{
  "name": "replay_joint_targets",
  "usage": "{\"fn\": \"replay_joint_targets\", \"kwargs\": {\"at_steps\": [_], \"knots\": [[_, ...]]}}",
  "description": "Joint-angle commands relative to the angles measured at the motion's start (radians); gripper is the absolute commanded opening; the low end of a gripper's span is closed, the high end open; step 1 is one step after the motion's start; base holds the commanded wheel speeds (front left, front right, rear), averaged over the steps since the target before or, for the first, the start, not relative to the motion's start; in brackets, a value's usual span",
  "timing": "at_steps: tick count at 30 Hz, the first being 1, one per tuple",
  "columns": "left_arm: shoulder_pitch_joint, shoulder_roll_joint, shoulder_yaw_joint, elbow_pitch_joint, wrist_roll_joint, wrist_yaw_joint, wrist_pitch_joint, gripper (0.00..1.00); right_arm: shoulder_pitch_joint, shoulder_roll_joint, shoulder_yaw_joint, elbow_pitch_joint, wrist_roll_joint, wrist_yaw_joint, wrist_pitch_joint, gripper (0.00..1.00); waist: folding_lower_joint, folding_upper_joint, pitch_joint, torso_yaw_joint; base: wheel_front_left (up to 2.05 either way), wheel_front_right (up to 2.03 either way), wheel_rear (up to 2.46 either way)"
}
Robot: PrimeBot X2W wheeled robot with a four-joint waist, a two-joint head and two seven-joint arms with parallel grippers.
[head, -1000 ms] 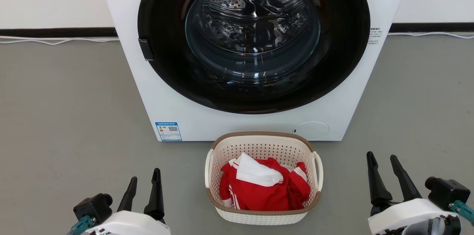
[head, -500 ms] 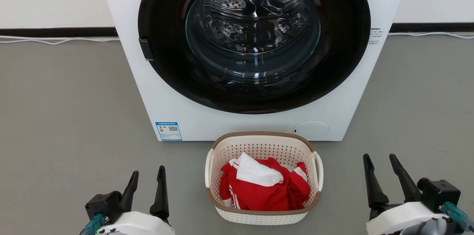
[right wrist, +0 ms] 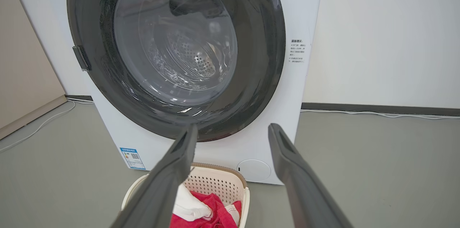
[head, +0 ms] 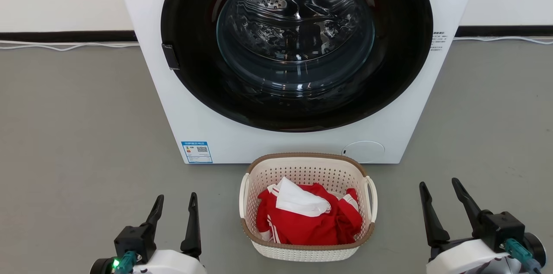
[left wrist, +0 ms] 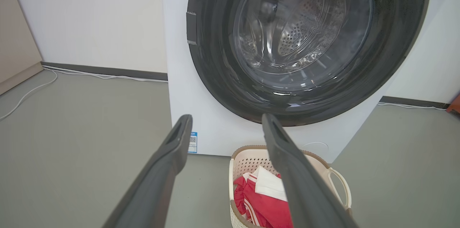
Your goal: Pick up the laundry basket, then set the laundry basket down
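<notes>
The laundry basket stands on the grey floor just in front of the washing machine: cream, perforated, brown rim, a white loop handle on each side. Red and white clothes lie inside it. My left gripper is open, low and to the basket's left, apart from it. My right gripper is open too, to the basket's right, with a gap of floor between. The left wrist view has the basket at bottom centre behind my right finger. In the right wrist view the basket sits at the bottom, partly behind one finger.
A large white washing machine with a round dark glass door stands right behind the basket. A white cable runs along the wall's dark skirting. Open grey floor lies left and right of the machine.
My left gripper has shifted slightly inward toward the basket and both wrists have turned. The basket and clothes stay put.
</notes>
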Motion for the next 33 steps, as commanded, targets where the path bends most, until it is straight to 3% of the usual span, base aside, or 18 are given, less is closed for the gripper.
{"fn": "replay_joint_targets", "kwargs": {"at_steps": [1, 33], "knots": [[-0.014, 0.009, 0.023, -0.03, 0.025, 0.012, -0.014, 1.0, -0.022, -0.012, 0.02, -0.018, -0.027, 0.007, -0.022, 1.0, 0.0, -0.0001, -0.001, 0.0, 0.0, 0.0, 0.0], [-0.01, 0.009, 0.023, -0.026, 0.011, 0.015, -0.014, 1.0, -0.024, -0.004, 0.005, 0.008, -0.023, 0.007, -0.022, 1.0, 0.0, -0.0001, 0.008, 0.003, 0.0, 0.0, 0.0]]}}
